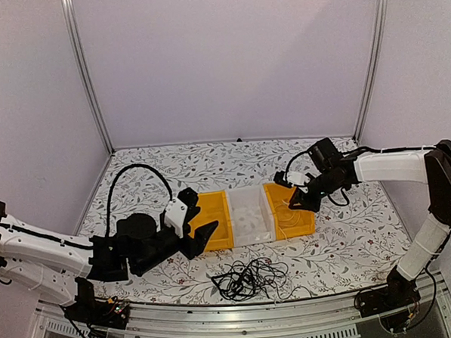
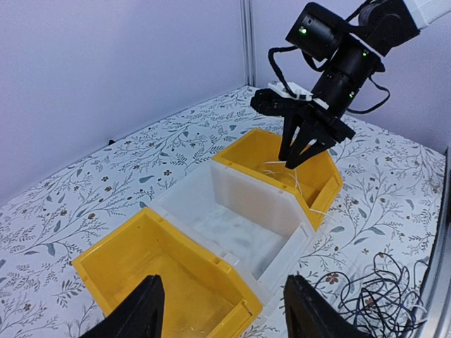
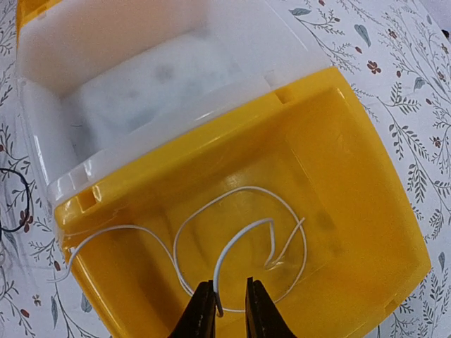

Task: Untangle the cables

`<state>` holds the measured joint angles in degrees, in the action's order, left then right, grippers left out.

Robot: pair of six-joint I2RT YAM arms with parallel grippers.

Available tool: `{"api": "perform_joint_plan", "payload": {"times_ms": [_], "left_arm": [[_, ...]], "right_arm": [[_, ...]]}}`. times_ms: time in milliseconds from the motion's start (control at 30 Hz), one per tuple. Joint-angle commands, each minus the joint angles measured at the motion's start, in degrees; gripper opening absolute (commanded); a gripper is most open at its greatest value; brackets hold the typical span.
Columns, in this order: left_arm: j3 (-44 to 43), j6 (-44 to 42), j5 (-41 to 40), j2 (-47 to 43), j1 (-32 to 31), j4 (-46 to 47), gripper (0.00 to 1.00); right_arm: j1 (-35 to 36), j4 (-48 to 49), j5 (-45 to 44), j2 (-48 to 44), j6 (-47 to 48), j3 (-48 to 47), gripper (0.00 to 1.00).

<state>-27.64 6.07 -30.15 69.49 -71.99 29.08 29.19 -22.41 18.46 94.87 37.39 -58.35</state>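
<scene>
Right wrist | right end effector (image 3: 224, 304) nearly closed, releasing white cable (image 3: 239, 243) | left end effector (image 2: 224, 310) wide, holding nothing

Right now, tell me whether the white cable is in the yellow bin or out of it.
Mostly in. The white cable lies looped inside the right yellow bin, one end trailing over its rim, while the right gripper releases a strand above it.

Right gripper (image 3: 230, 308) is releasing the end of a white cable (image 3: 239, 236) looped inside the yellow bin (image 3: 366, 204), white bin (image 3: 127, 84) right next to it.
</scene>
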Motion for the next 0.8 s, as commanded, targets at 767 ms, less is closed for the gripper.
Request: {"api": "perform_joint_plan", "payload": {"times_ms": [767], "left_arm": [[-7.1,-3.4,28.5,7.0,0.7,-7.9,0.59]], "right_arm": [[6.1,-14.6,18.7,-17.8,12.2,4.1,0.35]]}}
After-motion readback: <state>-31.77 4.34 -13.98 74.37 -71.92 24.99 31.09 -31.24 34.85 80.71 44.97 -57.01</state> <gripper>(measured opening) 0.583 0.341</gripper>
